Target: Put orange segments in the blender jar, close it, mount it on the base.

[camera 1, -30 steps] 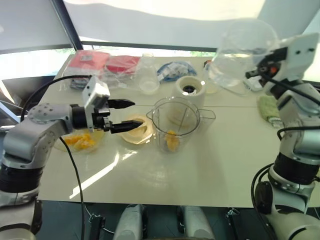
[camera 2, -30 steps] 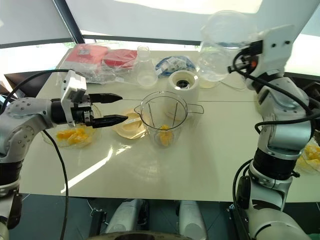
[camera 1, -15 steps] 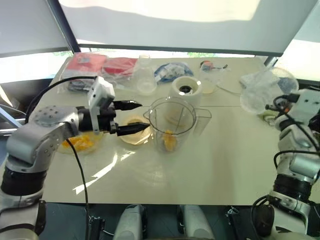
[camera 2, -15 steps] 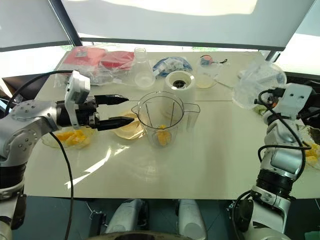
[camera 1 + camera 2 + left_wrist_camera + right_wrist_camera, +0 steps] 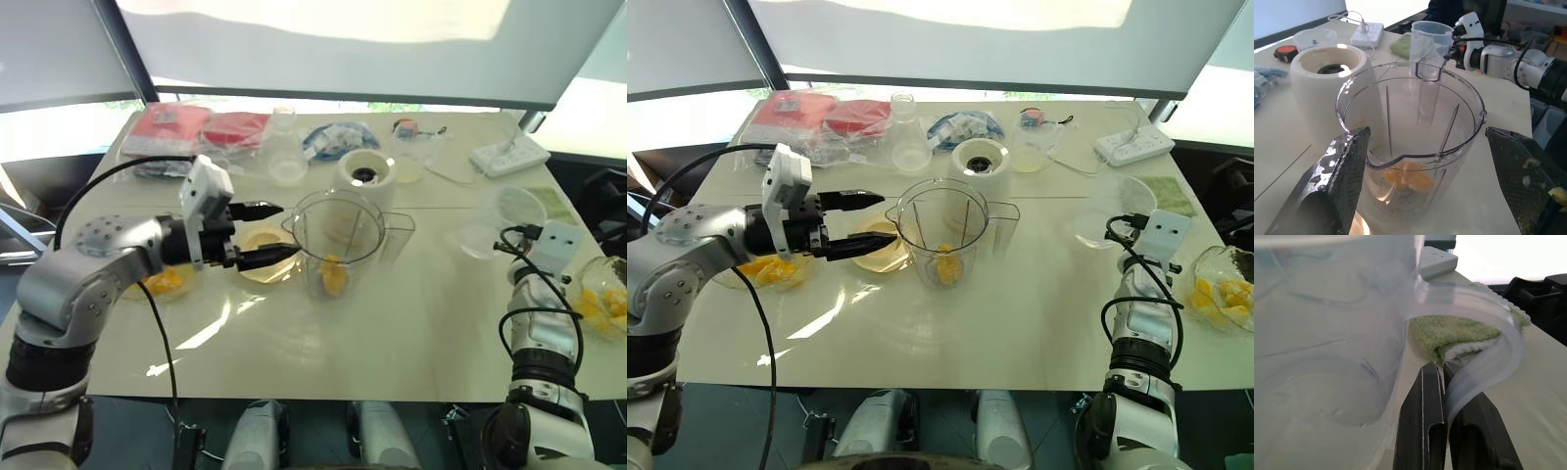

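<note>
I work in a lab or test room — pale bench (image 5: 392, 343), a glass flask (image 5: 286, 152) upper centre, a power strip (image 5: 509, 154) upper right, roller blinds (image 5: 323, 49) above.

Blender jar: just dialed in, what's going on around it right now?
The blender jar stands uncovered mid-table with a few orange segments at its bottom, not yet on the base behind it. The left gripper hovers open beside the jar's spout, above the pale-yellow lid. The right gripper is shut on the handle of a clear cup at the table's right side.
</note>
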